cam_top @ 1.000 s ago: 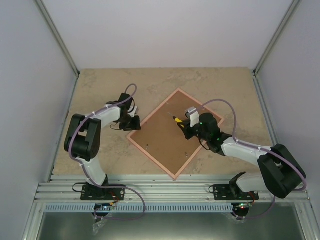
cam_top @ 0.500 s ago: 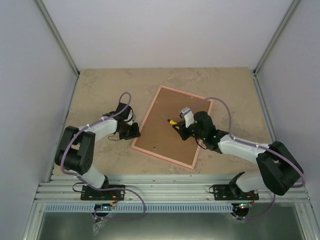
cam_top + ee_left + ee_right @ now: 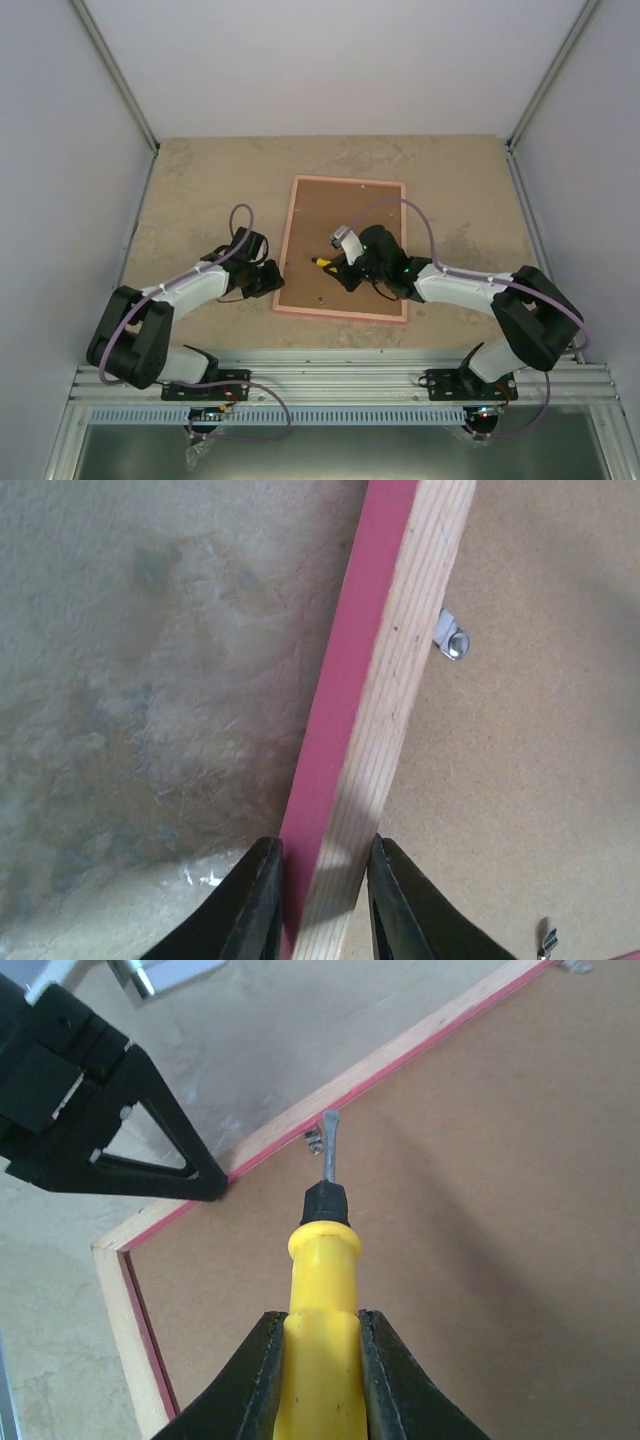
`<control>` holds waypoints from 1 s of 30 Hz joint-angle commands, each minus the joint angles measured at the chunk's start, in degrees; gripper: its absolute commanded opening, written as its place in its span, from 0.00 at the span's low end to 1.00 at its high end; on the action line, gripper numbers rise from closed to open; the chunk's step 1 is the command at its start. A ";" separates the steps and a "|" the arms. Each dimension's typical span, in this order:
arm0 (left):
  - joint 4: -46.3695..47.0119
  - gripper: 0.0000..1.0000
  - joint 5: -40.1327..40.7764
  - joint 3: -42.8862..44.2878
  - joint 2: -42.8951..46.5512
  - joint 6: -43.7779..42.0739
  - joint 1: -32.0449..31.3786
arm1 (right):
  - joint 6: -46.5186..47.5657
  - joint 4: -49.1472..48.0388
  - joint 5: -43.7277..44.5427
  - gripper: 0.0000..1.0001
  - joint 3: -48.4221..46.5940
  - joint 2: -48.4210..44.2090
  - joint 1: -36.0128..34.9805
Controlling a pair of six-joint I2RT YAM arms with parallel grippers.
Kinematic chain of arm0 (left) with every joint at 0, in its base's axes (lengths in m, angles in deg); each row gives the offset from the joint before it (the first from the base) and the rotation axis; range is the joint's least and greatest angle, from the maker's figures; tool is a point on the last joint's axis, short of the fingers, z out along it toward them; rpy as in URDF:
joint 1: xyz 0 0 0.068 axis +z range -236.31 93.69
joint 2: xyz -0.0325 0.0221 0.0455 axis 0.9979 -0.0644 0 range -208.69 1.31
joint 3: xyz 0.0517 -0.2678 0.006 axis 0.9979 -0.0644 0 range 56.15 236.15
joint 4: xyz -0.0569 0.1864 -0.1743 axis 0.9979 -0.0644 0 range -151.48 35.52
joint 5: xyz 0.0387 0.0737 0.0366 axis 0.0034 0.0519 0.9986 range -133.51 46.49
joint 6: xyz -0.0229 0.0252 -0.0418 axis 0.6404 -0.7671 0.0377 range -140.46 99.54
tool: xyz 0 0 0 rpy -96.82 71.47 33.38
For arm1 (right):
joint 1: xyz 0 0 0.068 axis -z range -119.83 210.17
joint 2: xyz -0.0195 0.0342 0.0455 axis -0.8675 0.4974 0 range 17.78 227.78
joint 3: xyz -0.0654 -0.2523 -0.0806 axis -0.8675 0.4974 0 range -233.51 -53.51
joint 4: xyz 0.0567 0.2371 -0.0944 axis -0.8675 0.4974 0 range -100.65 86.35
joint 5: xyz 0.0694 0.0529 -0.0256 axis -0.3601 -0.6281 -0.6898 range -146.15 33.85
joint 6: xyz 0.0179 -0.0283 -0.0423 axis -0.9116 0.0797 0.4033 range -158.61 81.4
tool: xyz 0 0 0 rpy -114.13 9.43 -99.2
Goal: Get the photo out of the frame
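Observation:
The pink frame (image 3: 345, 247) lies face down on the table, its brown fibreboard back up. The photo is hidden under the back. My left gripper (image 3: 272, 278) is shut on the frame's left rail (image 3: 370, 710) near its near-left corner. My right gripper (image 3: 345, 268) is shut on a yellow-handled screwdriver (image 3: 322, 1290). The screwdriver's metal tip (image 3: 329, 1145) is in the air over the back, short of a small metal tab (image 3: 313, 1140) by the left rail. Another metal tab (image 3: 452, 640) shows on the back in the left wrist view.
The beige stone-pattern table (image 3: 200, 190) is walled by grey panels on the left, right and far sides. A metal rail (image 3: 340, 375) runs along the near edge by the arm bases. The left gripper's fingers (image 3: 150, 1170) show in the right wrist view.
The frame has turned from a diamond angle to nearly square with the table. Both grippers have moved toward the near side with it, the left at its rail, the right with the screwdriver.

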State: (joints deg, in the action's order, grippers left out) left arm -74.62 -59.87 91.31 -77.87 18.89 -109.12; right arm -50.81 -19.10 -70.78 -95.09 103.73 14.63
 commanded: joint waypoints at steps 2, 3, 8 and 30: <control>4.17 0.27 0.65 -1.27 3.78 4.51 -0.51 | 1.13 1.15 -3.19 0.00 -2.65 3.51 -1.72; 3.96 0.28 0.89 -1.36 3.91 4.24 -0.56 | 1.13 1.09 -3.56 0.00 -2.81 4.12 -1.84; 2.89 0.35 3.07 -0.88 3.74 2.89 -0.57 | 0.98 0.88 -5.40 0.00 -3.48 6.07 -2.18; 2.03 0.32 3.82 4.66 -5.89 -3.56 -0.57 | -2.26 1.32 -1.46 0.00 -8.14 11.78 -2.20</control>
State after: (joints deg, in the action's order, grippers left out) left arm -72.65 -55.56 94.85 -83.03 16.75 -109.53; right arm -51.82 -17.68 -73.43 -101.06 114.11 12.73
